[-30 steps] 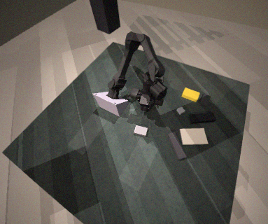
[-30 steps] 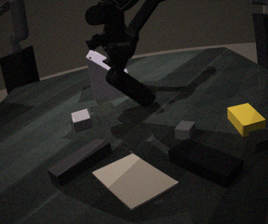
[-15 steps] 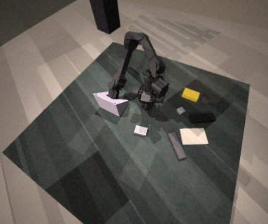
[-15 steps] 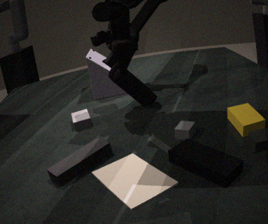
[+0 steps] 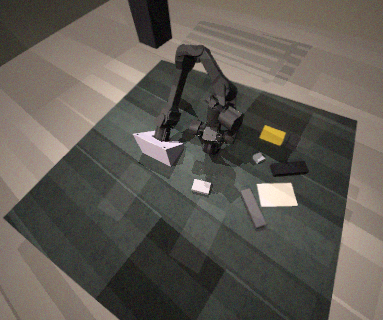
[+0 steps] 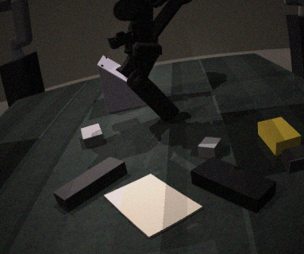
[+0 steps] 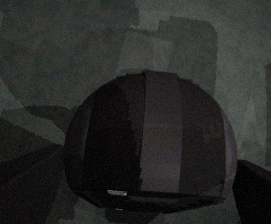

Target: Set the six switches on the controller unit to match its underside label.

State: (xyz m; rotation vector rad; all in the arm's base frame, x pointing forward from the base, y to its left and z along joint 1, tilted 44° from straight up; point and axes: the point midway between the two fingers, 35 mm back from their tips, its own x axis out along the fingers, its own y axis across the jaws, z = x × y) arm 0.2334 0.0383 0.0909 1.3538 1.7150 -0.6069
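Observation:
The dark grey controller unit point(image 6: 155, 97) point(image 7: 161, 135) hangs tilted from my gripper in the exterior view, its lower end close to the mat. In the wrist view its rounded end fills the space between the two dark fingers. My gripper point(image 7: 151, 165) is shut on the unit, one finger at each side. In the top view the arm's dark parts blend with the unit and hide most of it. The rocker switches and the underside label cannot be read in any view; only a small pale mark shows at the lower edge in the wrist view.
A pale lilac block point(image 5: 158, 148) point(image 6: 119, 91) stands at the arm's base. Around lie a small white block point(image 5: 201, 186) point(image 6: 91, 132), a grey bar point(image 5: 254, 208) point(image 6: 90, 181), a cream card point(image 5: 277, 195) point(image 6: 153, 204), a black block point(image 5: 289, 168) point(image 6: 228, 182) and a yellow block point(image 5: 273, 135) point(image 6: 278, 132).

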